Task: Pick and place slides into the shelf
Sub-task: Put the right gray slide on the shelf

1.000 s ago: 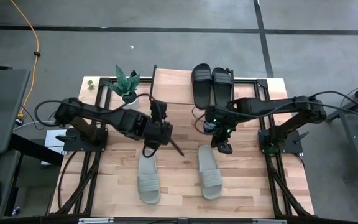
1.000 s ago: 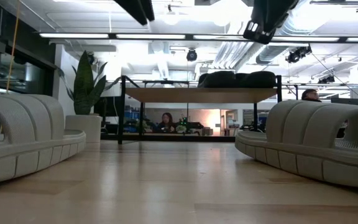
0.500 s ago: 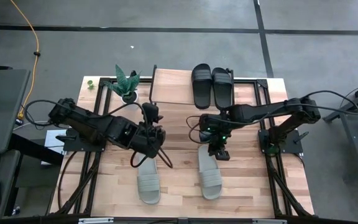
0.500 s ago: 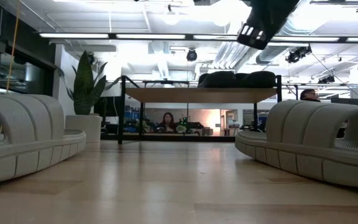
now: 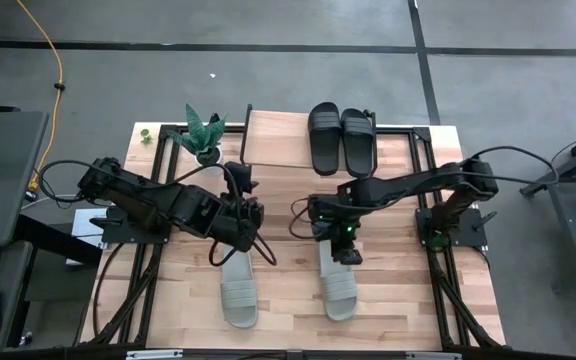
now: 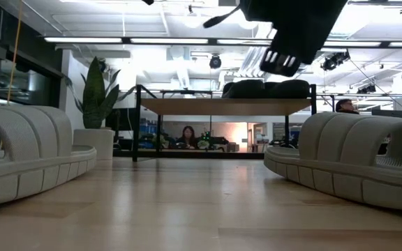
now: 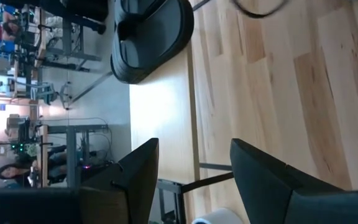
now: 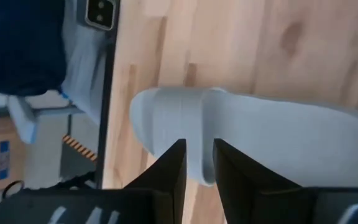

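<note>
Two black slides point(image 5: 341, 138) on shelf point(image 5: 278, 138), two grey-green slides point(image 5: 337, 278) on table point(image 5: 288, 290)

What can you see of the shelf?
The shelf is a low rack at the table's far edge: a pale wooden plank top on thin black metal legs. Two black slides lie side by side on its right part, toes away from the table's middle; the rest of the plank is bare. A small potted plant stands just left of it. The low view shows it level, with open space beneath the plank. Neither hand touches it.
</note>
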Controlling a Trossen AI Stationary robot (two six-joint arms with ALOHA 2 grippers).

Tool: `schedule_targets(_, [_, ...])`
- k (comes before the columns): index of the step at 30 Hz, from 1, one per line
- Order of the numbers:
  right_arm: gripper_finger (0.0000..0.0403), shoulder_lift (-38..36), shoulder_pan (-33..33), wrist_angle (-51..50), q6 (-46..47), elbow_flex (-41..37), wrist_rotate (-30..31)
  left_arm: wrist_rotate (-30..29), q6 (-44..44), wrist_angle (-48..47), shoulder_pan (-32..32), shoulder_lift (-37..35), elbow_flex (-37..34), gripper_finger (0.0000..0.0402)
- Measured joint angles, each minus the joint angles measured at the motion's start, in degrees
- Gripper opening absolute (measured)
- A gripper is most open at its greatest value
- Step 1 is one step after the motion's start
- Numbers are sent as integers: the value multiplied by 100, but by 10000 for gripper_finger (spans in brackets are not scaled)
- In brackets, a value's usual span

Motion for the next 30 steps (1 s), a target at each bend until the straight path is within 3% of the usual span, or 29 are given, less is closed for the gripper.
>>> schedule_targets(12, [71, 511, 274, 101, -112, 0, -244, 2, -122, -94, 0, 2, 0, 188])
schedule_targets(25, [71, 574, 292, 130, -167, -20, -193, 12, -258, -227, 0, 4, 0, 188])
schedule_targets(30, [71, 564, 292, 733, -25, -650, -363, 14, -301, -236, 0, 5, 0, 188])
